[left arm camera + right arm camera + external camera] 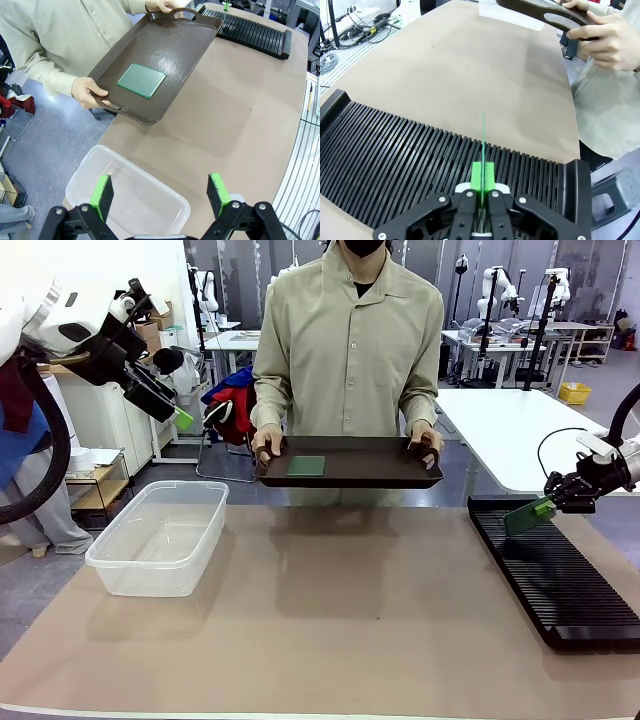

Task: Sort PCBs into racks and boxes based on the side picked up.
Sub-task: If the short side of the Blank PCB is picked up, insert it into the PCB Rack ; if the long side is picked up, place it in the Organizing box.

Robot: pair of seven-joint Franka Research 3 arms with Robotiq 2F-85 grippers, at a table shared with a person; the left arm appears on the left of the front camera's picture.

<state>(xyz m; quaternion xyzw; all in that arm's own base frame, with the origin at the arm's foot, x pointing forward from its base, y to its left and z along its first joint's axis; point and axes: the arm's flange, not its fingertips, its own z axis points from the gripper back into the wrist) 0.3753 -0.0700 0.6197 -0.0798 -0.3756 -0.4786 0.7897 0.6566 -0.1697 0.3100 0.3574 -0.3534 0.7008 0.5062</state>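
Over at the robot's right: the right pincer (548,505), drawn narrow and clamped on a dark green PCB (525,516), pinched by one edge between the green pads (476,176). Tilted down toward the long black rack (560,580), above the end nearer the person. From the right wrist, seen edge-on as a thin green line over the parallel slots (395,160). Cannot tell whether touching a slot or hanging just clear of it. High up at the left: the left pincer (178,418), spread wide with nothing between its pads. Below it, from the left wrist, the clear box (145,200), standing on the left part of the brown counter (350,620), well apart from the rack on the right part. Beyond the counter's far edge, held level at both ends by a person's hands (268,445): a dark brown tray (350,480). Lying flat on the tray, nearer the end on the robot's left: a second PCB (306,466), green face with a fine dot grid turned up, touched by neither pincer and by neither hand.
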